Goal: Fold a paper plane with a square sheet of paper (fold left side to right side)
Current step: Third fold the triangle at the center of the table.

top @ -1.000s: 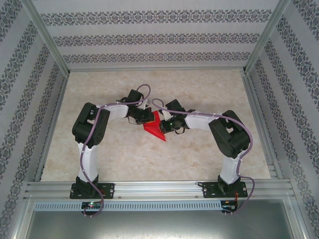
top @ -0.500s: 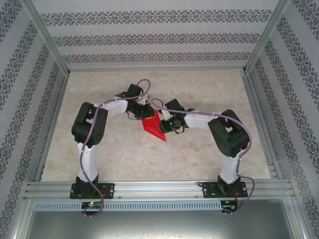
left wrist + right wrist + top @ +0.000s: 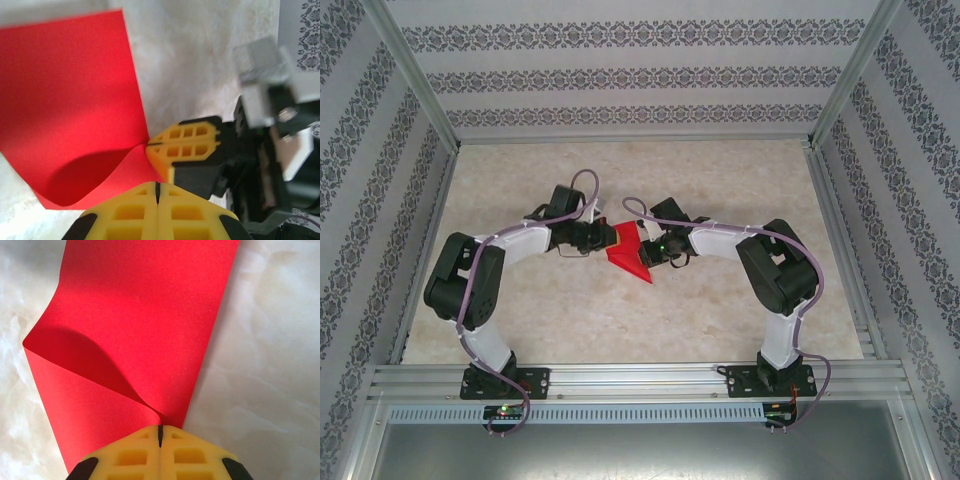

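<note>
The red sheet of paper [image 3: 628,254] lies mid-table between both arms, folded over into a pointed shape whose tip aims toward the near edge. In the right wrist view the paper [image 3: 145,315] has a flap curling up from the left, and its corner runs into the slit of my right gripper [image 3: 160,429], which is shut on it. In the left wrist view my left gripper [image 3: 157,186] has its jaws shut at the paper's [image 3: 70,90] near edge, with the flap passing under its tip. The right gripper [image 3: 150,145] pinches the corner just ahead. From above, the left gripper [image 3: 598,236] sits at the paper's left edge and the right gripper [image 3: 648,246] at its right edge.
The marble-patterned tabletop [image 3: 720,180] is bounded by aluminium rails [image 3: 640,378] and patterned walls. Both arm bases stand at the near edge, and a purple cable [image 3: 585,190] loops over each wrist.
The left arm has swung its elbow out to the left and lifted its gripper at the paper's left edge. The right arm and paper stay put.
</note>
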Action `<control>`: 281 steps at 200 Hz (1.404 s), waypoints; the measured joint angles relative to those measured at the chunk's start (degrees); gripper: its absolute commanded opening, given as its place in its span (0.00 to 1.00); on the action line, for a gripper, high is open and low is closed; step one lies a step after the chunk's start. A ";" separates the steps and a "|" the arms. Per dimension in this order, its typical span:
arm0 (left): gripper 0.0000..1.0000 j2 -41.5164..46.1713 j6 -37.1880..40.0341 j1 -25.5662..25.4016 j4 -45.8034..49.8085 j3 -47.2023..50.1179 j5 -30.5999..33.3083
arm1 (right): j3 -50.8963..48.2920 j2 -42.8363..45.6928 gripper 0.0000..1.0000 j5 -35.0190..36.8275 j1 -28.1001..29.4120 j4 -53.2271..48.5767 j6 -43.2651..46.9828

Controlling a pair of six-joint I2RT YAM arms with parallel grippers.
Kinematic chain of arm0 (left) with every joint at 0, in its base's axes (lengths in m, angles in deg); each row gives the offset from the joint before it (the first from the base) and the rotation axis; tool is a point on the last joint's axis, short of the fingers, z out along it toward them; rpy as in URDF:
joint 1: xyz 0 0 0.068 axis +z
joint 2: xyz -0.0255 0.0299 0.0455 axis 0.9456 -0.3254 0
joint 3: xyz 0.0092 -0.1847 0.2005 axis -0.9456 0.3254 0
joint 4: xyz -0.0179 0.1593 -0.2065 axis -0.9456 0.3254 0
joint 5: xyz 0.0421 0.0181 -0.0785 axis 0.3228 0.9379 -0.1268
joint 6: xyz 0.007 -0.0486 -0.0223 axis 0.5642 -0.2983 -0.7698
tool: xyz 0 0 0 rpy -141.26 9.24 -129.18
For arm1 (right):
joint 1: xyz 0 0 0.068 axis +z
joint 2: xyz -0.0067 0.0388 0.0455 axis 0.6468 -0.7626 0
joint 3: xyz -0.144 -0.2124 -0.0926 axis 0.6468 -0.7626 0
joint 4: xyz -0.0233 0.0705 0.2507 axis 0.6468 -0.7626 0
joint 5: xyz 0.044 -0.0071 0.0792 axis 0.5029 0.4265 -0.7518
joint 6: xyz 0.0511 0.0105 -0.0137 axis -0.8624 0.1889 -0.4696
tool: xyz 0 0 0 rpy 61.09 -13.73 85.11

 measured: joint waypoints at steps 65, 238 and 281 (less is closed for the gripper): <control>0.03 -1.31 -4.55 -3.69 -11.30 4.59 -0.57 | 0.11 -0.04 0.00 -0.13 0.00 -0.17 0.17; 0.02 -7.28 -4.81 -4.48 -17.97 8.02 3.76 | 0.66 -0.15 0.00 -0.17 0.00 -1.05 0.17; 0.02 -7.28 -4.72 -4.48 -18.23 8.24 3.80 | 2.12 0.37 0.26 -0.98 -0.39 -4.11 -0.24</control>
